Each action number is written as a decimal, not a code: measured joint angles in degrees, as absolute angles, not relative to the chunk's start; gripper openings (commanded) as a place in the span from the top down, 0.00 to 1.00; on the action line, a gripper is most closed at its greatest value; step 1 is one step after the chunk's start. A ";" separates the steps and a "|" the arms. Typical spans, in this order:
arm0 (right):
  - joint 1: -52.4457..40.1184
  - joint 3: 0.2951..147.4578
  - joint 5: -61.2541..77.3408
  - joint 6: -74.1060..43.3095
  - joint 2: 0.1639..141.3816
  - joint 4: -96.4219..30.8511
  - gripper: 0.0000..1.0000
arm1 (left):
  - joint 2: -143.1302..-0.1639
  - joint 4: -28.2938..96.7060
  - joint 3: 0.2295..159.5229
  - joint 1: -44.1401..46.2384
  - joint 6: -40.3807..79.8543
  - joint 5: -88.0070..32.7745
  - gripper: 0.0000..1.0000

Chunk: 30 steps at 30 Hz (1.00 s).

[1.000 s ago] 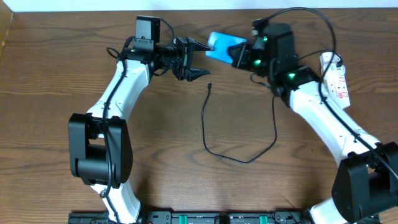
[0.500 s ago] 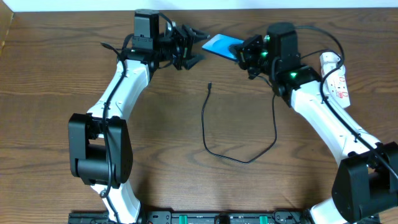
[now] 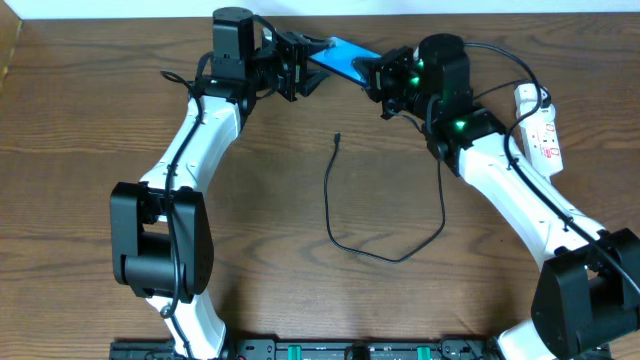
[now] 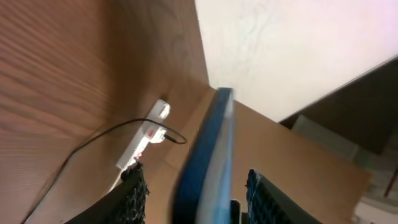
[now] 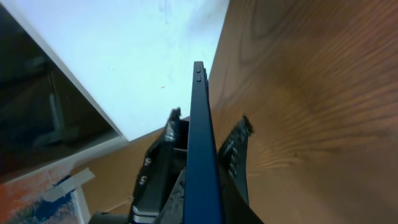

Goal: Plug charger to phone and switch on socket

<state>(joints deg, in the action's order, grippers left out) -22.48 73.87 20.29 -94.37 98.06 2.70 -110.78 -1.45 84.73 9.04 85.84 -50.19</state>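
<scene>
Nearest the robot, the cable point(image 3: 327, 200) lies slack on the table point(image 3: 80, 200), its loop sagging toward 5 o'clock from the middle. Its small connector point(image 3: 338, 137) rests free just short of the centre, pointing toward 12 o'clock, with nothing holding it. The other end climbs past the right arm toward the power strip point(image 3: 543, 130), which lies flat at 2 o'clock. In the left wrist view the cable point(image 4: 93, 140) runs up to the power strip point(image 4: 146, 134), but I cannot tell whether the plug is seated or the switch is on.

Farthest out, at 12 o'clock, the phone point(image 3: 340, 60) is off the table, tilted, between the two grippers. The right gripper point(image 3: 378, 75) is clamped on its 3 o'clock end. The left gripper point(image 3: 308, 65) is spread wide at the 9 o'clock end. In the left wrist view its fingers point(image 4: 134, 193) stand either side of the phone point(image 4: 208, 155) with gaps showing.

By my reading the task is barely begun. The phone is only being positioned or passed across. Picking up the connector, seating it in the phone's port and switching on the power strip all remain.

Nothing else lies on the table. The right arm crosses above the cable's run to the power strip and could snag it.
</scene>
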 measured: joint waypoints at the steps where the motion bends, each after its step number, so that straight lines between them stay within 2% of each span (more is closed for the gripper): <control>1: -22.55 73.87 20.32 -94.61 98.06 2.92 0.99 | -110.78 -1.91 84.73 9.04 86.24 -50.15 0.50; 9: -22.74 73.87 22.39 -96.62 98.06 3.84 0.99 | -110.78 -3.27 84.73 9.04 87.74 -50.24 0.52; 17: -22.44 74.50 23.44 -97.03 97.86 4.64 0.99 | -110.78 -14.35 84.62 8.95 88.62 -52.88 0.55; 30: -22.76 74.52 23.42 -94.94 98.76 7.97 0.99 | -110.78 -15.64 84.62 8.80 93.91 -57.17 0.57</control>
